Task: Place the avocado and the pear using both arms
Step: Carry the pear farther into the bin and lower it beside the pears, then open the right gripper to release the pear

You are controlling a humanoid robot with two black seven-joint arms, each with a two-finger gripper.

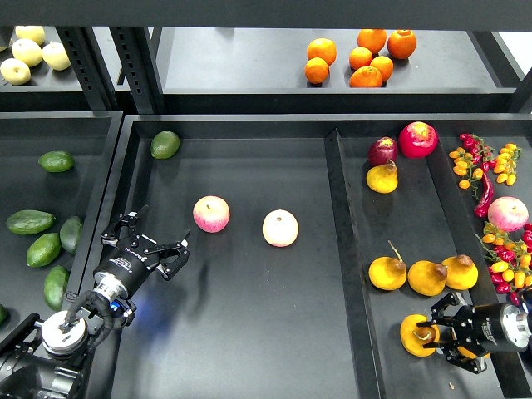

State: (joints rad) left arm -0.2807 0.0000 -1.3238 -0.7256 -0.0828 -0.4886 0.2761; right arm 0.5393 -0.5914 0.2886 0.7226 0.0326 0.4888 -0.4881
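Pear (416, 334): golden yellow, dark patch at its hollow end, near front edge of right-hand black tray (357, 274), clamped between fingers of right gripper (427, 334). Three more yellow pears (426, 275) just behind it; another (381, 178) toward the back edge beside two red fruits (406, 143).
Avocado (165, 144): dark green, glossy, loose at back left corner of centre tray (249, 332), touching nothing.
Left gripper (159, 241): fingers spread, empty, over left edge of centre tray.
Two pink-yellow apples (246, 221): mid centre tray, well apart.
Paler avocados (43, 229): left tray.
Chillies and small tomatoes (492, 208): far right edge.
Dark shelf (249, 58) behind: oranges (359, 56) right, pale yellow fruit (32, 53) left.
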